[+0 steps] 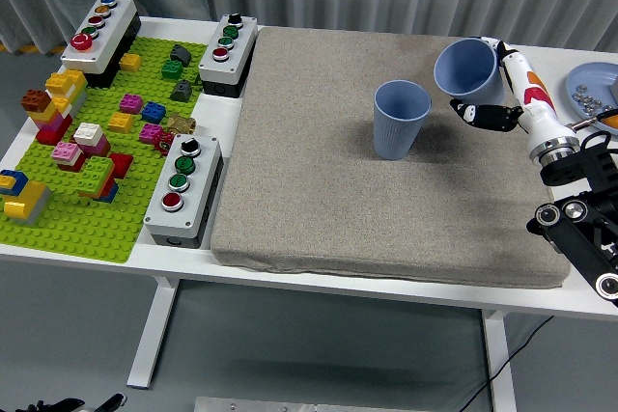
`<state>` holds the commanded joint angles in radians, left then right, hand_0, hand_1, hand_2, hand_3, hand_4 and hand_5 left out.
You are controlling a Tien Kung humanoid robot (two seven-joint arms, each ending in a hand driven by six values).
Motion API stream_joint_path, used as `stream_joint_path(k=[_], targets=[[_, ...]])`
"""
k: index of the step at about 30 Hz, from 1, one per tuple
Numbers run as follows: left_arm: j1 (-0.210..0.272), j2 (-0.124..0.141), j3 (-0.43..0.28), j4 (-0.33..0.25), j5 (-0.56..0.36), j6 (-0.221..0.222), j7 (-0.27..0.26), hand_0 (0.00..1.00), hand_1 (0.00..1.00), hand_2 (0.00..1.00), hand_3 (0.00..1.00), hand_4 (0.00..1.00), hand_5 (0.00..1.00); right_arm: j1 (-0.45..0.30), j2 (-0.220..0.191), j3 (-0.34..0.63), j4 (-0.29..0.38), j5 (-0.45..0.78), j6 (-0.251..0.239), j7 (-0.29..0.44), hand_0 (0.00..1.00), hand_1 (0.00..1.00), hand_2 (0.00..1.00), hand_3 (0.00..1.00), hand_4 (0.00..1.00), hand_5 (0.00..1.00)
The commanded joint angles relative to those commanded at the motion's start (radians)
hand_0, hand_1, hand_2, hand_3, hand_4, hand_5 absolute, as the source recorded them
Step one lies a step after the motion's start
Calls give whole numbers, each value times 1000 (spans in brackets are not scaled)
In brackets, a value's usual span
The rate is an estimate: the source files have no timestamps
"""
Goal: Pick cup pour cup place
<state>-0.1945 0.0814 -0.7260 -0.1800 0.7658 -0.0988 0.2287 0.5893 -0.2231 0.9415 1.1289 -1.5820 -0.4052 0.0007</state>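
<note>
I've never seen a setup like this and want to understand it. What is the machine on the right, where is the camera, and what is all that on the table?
This is one picture, taken from a camera high on a humanoid robot, looking down over its white table. The black and white limb coming in from the right is the robot's right arm, ending in a five-fingered right hand. That hand grips a blue cup, lifted and tilted toward a second blue cup, which stands upright on a grey mat. The left arm is out of view.

On the left lies a green building-brick plate with colourful bricks, and three button boxes stand around it, one at. At the far right edge is a blue plate holding small items I cannot identify.
</note>
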Motion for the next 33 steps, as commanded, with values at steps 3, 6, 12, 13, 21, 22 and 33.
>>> stream_joint_path(k=[3, 6, 12, 13, 21, 22, 33], targets=[[-1, 1, 0, 0, 0, 0, 0, 768, 759, 814, 660, 496, 998, 4, 1, -8, 1, -34, -6, 1, 879, 777, 723, 736, 729, 80], [-1, 1, 0, 0, 1, 0, 0, 768, 759, 814, 660, 496, 998, 9, 2, -16, -2, -55, -9, 1, 879, 776, 721, 735, 730, 86], [-2, 1, 0, 0, 1, 0, -1, 768, 759, 814, 658, 497, 998, 20, 5, -43, -6, -115, -17, 0, 878, 776, 722, 736, 727, 79], [-2, 1, 0, 0, 1, 0, -1, 768, 759, 814, 658, 497, 998, 22, 6, -47, -7, -118, -17, 0, 878, 776, 722, 736, 727, 79], [-5, 2, -1, 0, 2, 0, 0, 768, 759, 814, 659, 497, 998, 47, 14, -72, -31, -148, -20, 0, 877, 776, 724, 733, 726, 82], [-5, 2, -1, 0, 3, 0, 0, 768, 759, 814, 659, 497, 998, 51, 14, -76, -33, -152, -21, 1, 877, 776, 724, 733, 726, 82], [-1, 3, -3, 0, 5, 0, 1, 768, 759, 814, 660, 498, 998, 59, 12, -91, -38, -200, -41, 5, 877, 774, 716, 728, 705, 66]])
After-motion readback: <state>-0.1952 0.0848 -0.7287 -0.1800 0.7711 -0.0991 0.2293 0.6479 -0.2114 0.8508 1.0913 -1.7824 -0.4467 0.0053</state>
